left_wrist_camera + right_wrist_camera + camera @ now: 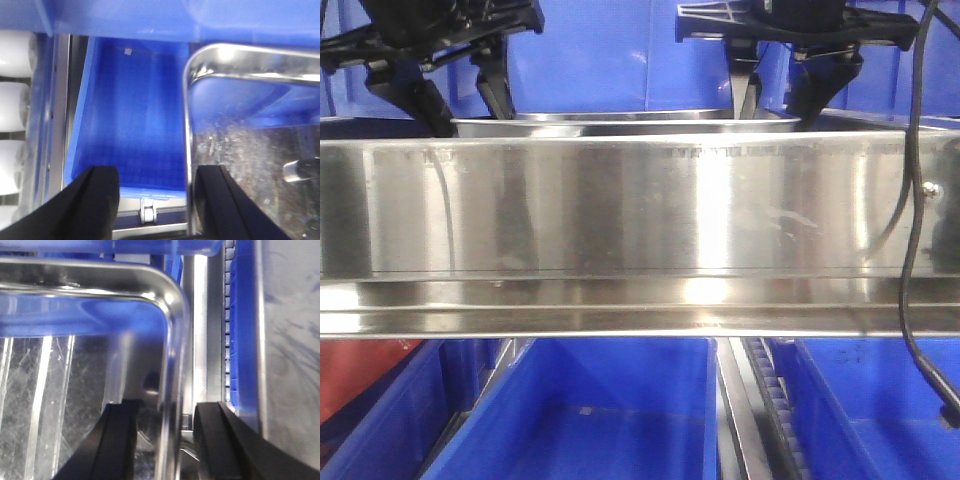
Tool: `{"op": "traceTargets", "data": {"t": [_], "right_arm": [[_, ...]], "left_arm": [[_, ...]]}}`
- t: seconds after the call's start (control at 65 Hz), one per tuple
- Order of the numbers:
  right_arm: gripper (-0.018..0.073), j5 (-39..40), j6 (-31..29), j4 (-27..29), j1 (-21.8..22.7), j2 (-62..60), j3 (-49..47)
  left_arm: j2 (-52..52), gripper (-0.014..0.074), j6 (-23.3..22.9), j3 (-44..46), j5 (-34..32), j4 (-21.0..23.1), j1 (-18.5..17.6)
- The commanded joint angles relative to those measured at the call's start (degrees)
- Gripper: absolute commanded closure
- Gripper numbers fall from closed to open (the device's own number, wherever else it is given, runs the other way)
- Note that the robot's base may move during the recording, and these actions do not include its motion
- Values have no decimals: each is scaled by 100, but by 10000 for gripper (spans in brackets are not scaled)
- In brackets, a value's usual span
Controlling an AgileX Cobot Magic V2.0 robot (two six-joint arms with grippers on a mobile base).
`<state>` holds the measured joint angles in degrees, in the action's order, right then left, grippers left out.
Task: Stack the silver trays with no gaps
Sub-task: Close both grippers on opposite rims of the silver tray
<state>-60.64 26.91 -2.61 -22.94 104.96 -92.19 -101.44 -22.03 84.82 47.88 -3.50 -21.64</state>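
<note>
silver tray (620,125) lies level, long axis running left to right.

1. Left gripper (156,172) enters from the bottom edge, two black fingers (97,200) spread wide apart.
2. Silver tray (189,100) fills the right side; shiny rounded corner at upper middle, rim runs down the frame.
3. Tray's side rim sits between the fingers, just beside the right one; contact can't be told.
4. Tray floor scratched, reflecting blue; a small blurred metallic spot near the right edge.
5. Blue bin (130,115) lies below, seen in the gap between the fingers, grid-patterned floor.
6. Another blue bin wall (150,15) crosses the top.
7. White rollers (12,100) stacked along the left edge.
8. Steel rail (60,100) runs between rollers and bin.
9. Small white wheel (146,212) at the bottom, below the bin's near rim.
</note>
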Motion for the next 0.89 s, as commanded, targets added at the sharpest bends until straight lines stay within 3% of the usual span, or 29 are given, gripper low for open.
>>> {"op": "traceTargets", "data": {"t": [0.0, 0.877], "right_arm": [[368, 85, 5, -24, -7, 5, -42], [371, -186, 155, -24, -7, 79, -42]], "left_arm": [[-57, 333, -25, 30, 17, 40, -39], [-158, 333, 192, 30, 174, 176, -154]]}}
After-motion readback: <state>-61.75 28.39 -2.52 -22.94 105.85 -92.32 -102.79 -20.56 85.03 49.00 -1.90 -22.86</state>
